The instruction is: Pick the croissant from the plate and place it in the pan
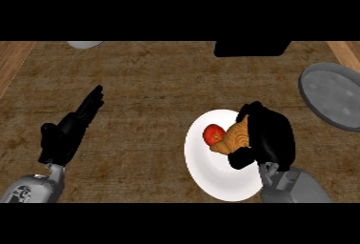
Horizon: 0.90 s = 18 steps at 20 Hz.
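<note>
The croissant (234,139) lies on the white plate (218,183) near the table's front edge, right of the middle, with a red fruit (214,134) touching its left side. The right hand (273,136) covers the croissant's right side, fingers and thumb curled round it. The grey pan (336,95) sits at the table's right edge, apart from the plate. The left hand (67,133) rests open toward the left edge.

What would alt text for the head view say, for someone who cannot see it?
The robot's right hand curls its fingers round a croissant on a white plate, beside a small red object. The grey pan sits apart at the right; the open left hand rests at the left.
</note>
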Motion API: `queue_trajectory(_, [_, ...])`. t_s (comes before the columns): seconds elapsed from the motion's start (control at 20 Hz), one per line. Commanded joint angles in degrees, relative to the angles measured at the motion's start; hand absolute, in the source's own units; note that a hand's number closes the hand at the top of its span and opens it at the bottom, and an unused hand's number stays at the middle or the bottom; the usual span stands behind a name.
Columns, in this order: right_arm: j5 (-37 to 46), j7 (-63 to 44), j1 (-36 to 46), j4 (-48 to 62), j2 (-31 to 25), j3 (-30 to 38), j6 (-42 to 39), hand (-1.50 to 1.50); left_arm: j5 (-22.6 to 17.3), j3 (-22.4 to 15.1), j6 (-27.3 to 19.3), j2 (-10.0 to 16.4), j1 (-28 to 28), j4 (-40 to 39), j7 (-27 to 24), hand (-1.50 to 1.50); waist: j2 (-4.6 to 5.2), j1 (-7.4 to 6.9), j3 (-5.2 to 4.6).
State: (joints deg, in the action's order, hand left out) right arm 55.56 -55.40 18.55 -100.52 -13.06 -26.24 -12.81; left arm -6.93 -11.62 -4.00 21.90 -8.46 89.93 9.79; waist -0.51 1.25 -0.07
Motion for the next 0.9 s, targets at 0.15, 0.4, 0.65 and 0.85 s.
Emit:
queue_trajectory(0.15, [8.78, -0.97, 0.2, -14.63, -3.78, 1.92, 4.87, 1.5, 1.4, -0.27, -0.18, -0.89, 1.17, 1.1, 0.11, 0.0, 0.23, -0.76, 0.06])
queue_trajectory(0.4, [9.69, 1.75, -4.4, -15.2, -3.62, 8.39, 11.17, 1.5, 1.84, 0.51, 0.65, -2.25, 0.25, 1.05, 0.66, 0.0, 0.46, -1.03, 0.08])
queue_trajectory(0.65, [0.64, 11.41, -6.83, -9.49, -5.01, 20.05, 20.66, 1.5, 1.13, 2.44, 3.18, -1.26, 1.67, 0.54, -1.79, 0.0, 0.63, -1.24, 0.13])
queue_trajectory(0.85, [-5.62, 20.57, -7.5, -2.3, -6.76, 27.44, 26.41, 1.5, 2.55, 2.26, 2.77, -1.88, 0.18, 2.73, 1.49, 0.0, 0.6, -1.23, 0.13])
